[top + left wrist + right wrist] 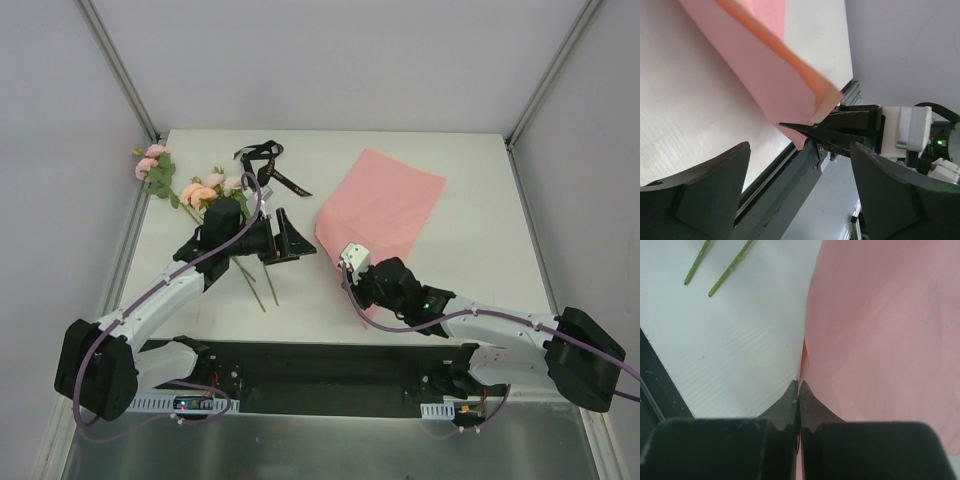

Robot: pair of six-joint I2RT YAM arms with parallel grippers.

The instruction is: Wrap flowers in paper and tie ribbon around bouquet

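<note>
Lab test cell: white table (pixel 485 235), grey panel walls (pixel 330 60), aluminium posts (pixel 120 68).

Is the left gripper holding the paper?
No. The left gripper stands wide open and empty; the right gripper pinches the paper.

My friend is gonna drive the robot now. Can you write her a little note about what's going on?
Left end effector: open, empty, pointing at the paper.
Right end effector: shut on the paper's near corner, which is held raised.
Flowers: lying far left on the table, unwrapped.
Ribbon: loose at the back, beside them.
Done: only the paper corner is gripped.
Left: put flowers on paper, roll it, tie ribbon.
</note>
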